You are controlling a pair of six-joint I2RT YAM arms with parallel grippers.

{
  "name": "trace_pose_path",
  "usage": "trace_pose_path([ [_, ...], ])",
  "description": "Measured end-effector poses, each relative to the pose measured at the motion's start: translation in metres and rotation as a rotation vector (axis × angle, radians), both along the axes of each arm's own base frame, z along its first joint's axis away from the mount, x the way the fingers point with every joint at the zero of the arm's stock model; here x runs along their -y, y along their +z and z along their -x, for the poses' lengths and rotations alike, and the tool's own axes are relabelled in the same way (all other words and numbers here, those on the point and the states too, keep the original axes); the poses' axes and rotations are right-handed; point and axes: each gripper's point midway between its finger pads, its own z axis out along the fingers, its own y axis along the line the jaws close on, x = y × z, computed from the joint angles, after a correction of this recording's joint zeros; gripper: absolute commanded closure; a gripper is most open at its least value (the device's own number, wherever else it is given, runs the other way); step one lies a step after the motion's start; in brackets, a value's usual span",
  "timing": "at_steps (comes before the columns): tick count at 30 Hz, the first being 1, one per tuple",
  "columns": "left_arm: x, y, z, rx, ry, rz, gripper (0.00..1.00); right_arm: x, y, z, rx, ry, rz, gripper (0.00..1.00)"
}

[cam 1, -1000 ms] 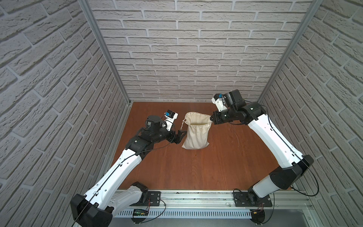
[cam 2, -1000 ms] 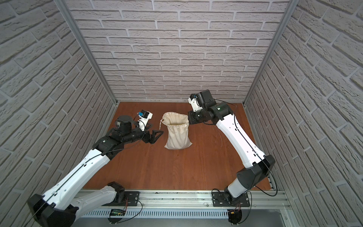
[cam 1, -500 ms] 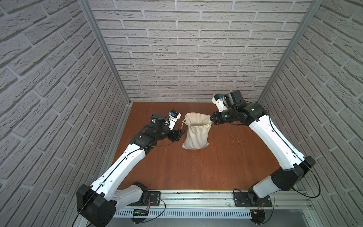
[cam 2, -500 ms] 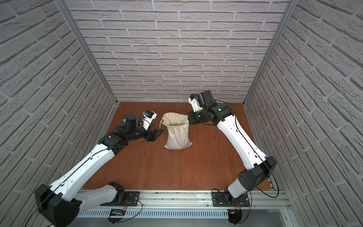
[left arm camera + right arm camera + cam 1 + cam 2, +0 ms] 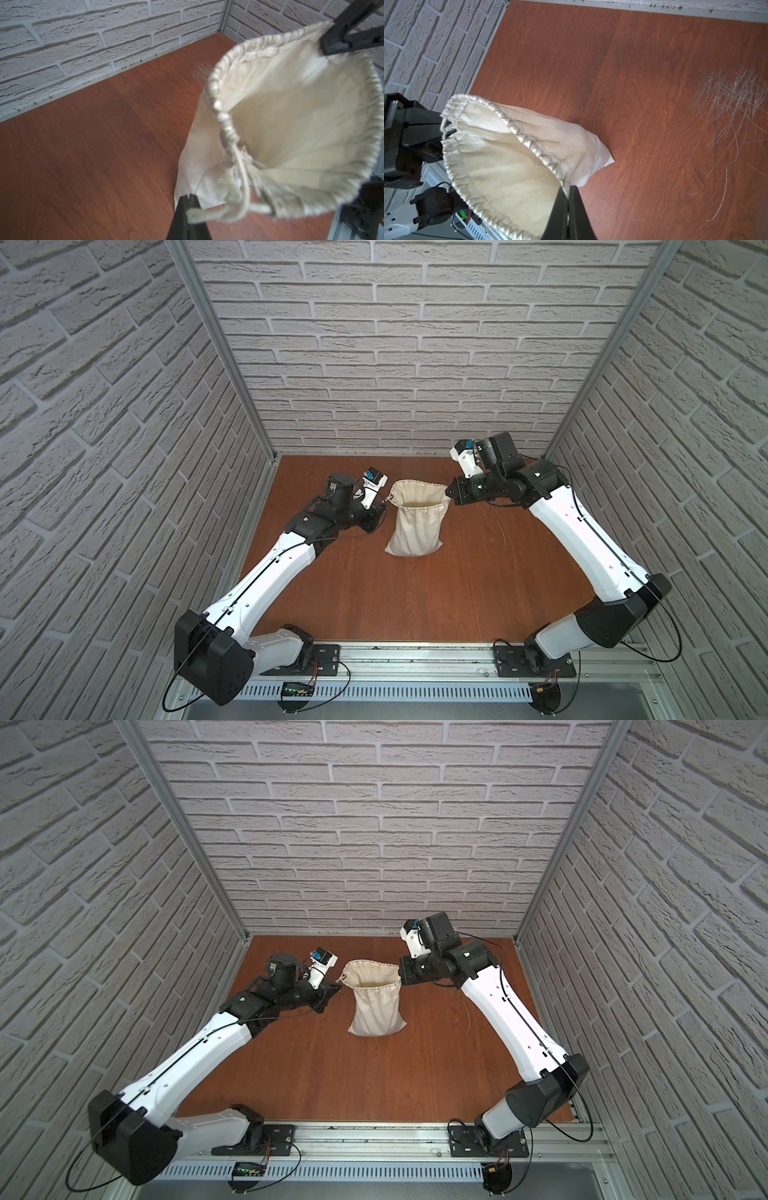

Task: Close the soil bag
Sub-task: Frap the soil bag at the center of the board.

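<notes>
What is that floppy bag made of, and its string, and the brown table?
The soil bag looks like cream woven cloth, matte: it wrinkles and sags, with a stitched hem. Its cord looks like twisted beige fibre. The table shows reddish wood grain, smooth; possibly laminate.

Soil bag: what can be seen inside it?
Through the open mouth of the soil bag, only cream lining clearly shows; the bottom is covered by folds.

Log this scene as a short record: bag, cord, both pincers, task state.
soil bag: cream cloth, bottom on the table, mouth open
cord: runs out of the hem, end pinched
left pincer: shut on the cord
right pincer: shut on the soil bag's hem, opposite side
task: bag not yet closed
</notes>
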Motion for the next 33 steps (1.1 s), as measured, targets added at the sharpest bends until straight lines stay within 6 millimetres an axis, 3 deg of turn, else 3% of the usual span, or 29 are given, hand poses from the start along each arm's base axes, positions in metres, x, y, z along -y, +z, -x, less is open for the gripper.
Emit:
trace_pose_path([
  [6,-0.002,0.004,0.0,-0.01,0.013,0.001,1.0,0.001,0.001,0.0,-0.002,-0.013,-0.003,0.97],
  [17,-0.004,0.045,-0.008,-0.029,0.014,0.024,1.0,0.005,0.002,-0.007,0.015,-0.012,0.03,0.97],
  [29,-0.028,0.04,-0.005,-0.096,0.095,-0.061,1.0,0.01,-0.003,-0.026,0.028,-0.041,0.062,0.97],
  [33,-0.023,0.063,-0.006,-0.08,0.068,-0.051,1.0,0.01,0.0,-0.028,0.053,-0.032,0.063,0.97],
])
